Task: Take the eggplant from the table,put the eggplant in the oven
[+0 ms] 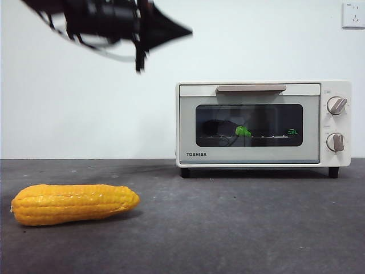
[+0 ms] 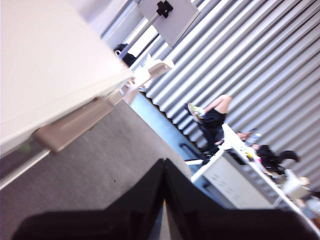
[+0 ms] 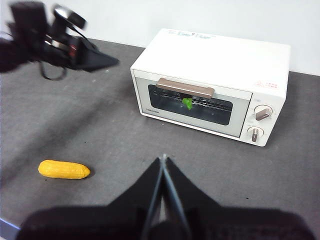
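A: Eggplant (image 1: 223, 129) status?
B: Inside the oven (image 1: 251, 157), lying on the rack behind the shut glass door, green stem tip visible. The oven stands toward the counter's (image 1: 228, 228) far edge.
A: End effectors?
B: Left end effector (image 2: 164, 172) raised beside the oven, jaws closed, empty. Right end effector (image 3: 163, 167) above the near edge, jaws together, empty. A corn cob (image 1: 74, 203) lies near the front.

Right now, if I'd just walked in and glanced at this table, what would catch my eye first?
Probably the bright yellow corn cob, lying alone on the dark grey table near the front. Behind it stands the cream-white oven, door closed, with the eggplant dimly visible through the glass, its green stem tip showing. A black robot gripper, the left gripper, hangs in the air above the table beside the oven.
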